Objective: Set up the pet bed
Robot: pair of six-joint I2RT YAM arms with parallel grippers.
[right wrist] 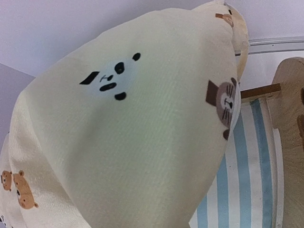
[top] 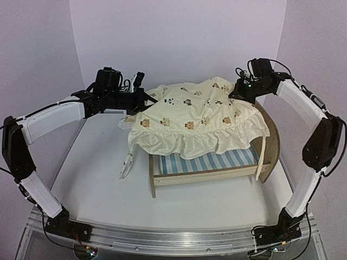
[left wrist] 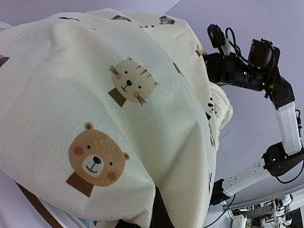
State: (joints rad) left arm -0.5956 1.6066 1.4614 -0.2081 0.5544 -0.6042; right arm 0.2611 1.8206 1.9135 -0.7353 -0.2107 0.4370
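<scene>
The pet bed (top: 206, 175) stands on the white surface (top: 97, 179), a bit to the right of the middle. It is made of light wood. Its bottom is blue and white striped cloth (top: 217, 161). A big round end board (top: 271, 146) stands at its right side.

A cream quilt (top: 190, 122) with little animal faces hangs over the bed. It covers the back part, and its ruffled edge hangs down over the front. The front strip of the striped cloth shows under it.

The left end effector (top: 142, 101) is clenched on the far left corner of the quilt and holds it up off the surface. The right end effector (top: 239, 91) is clenched on the far right corner, above the back of the bed. The quilt sags between the two.

In the left wrist view the quilt (left wrist: 95, 95) fills almost everything, with a bear and a cat on it, and it hides most of the fingers. In the right wrist view the quilt (right wrist: 142, 142) shows a panda and a lion, with the striped cloth (right wrist: 247, 180) just beside it.

A tie of the quilt hangs down just left of the bed.
</scene>
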